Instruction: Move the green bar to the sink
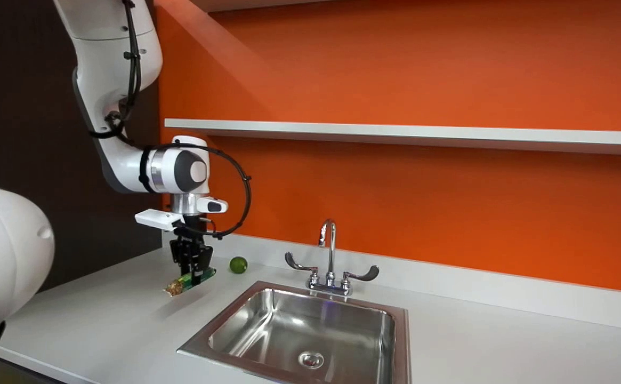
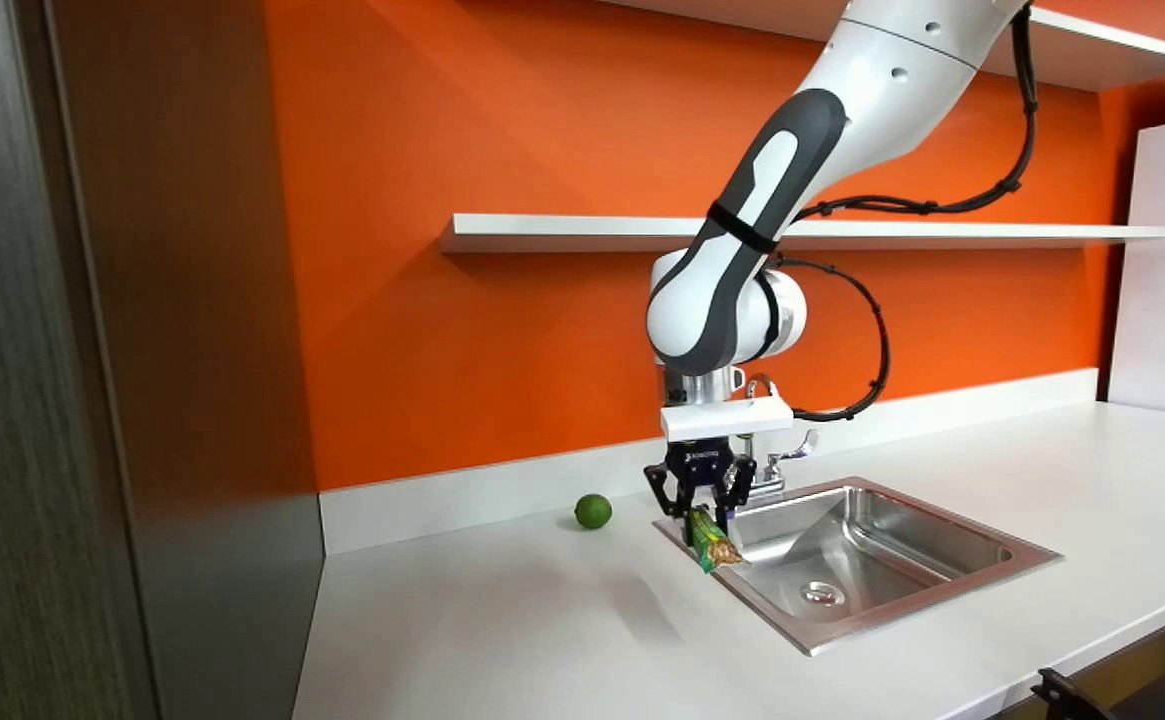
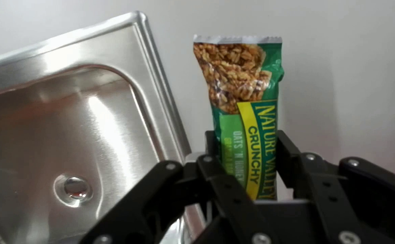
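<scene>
The green bar is a wrapped granola bar [image 3: 244, 98] with a green and yellow wrapper and a granola picture at one end. My gripper [image 3: 246, 145] is shut on it, with one finger on each long side. In both exterior views the bar [image 1: 184, 282] [image 2: 713, 546] hangs tilted above the counter, and its shadow lies on the counter below. The sink is a steel basin with a flat rim [image 1: 402, 341] [image 2: 1017, 557]. In the wrist view the sink rim [image 3: 150, 78] lies left of the bar. The bar's lower end is hidden by the gripper there.
A small round green lime [image 1: 238, 265] [image 2: 592, 511] lies on the counter near the back wall. A chrome two-handled faucet [image 1: 331, 266] stands behind the basin. A white shelf [image 1: 395, 131] runs along the orange wall above. A dark panel [image 2: 192, 350] bounds one side.
</scene>
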Motion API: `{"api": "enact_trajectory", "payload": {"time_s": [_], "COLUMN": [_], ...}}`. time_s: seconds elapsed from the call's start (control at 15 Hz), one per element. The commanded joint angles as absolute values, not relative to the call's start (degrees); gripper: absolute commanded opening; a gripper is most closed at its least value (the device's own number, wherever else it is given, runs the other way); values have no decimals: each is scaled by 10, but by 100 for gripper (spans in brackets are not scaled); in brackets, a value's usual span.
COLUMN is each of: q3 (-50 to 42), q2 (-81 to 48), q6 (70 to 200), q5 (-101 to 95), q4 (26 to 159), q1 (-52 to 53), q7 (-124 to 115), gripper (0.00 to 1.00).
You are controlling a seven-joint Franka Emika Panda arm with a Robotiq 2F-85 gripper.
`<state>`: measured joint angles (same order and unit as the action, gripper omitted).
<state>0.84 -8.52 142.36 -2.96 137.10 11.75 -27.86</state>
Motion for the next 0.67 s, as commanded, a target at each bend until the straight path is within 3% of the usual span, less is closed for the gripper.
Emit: {"api": "enact_trajectory", "payload": {"time_s": [0.0,0.6], "q3": [-7,-49], "q2": [-59,-119], "q6": [1401,1412], "q5": [-34,-26], "q4": [1378,1330], "q1": [69,-5], "q7": [-221,-136], "gripper": [18,18]}}
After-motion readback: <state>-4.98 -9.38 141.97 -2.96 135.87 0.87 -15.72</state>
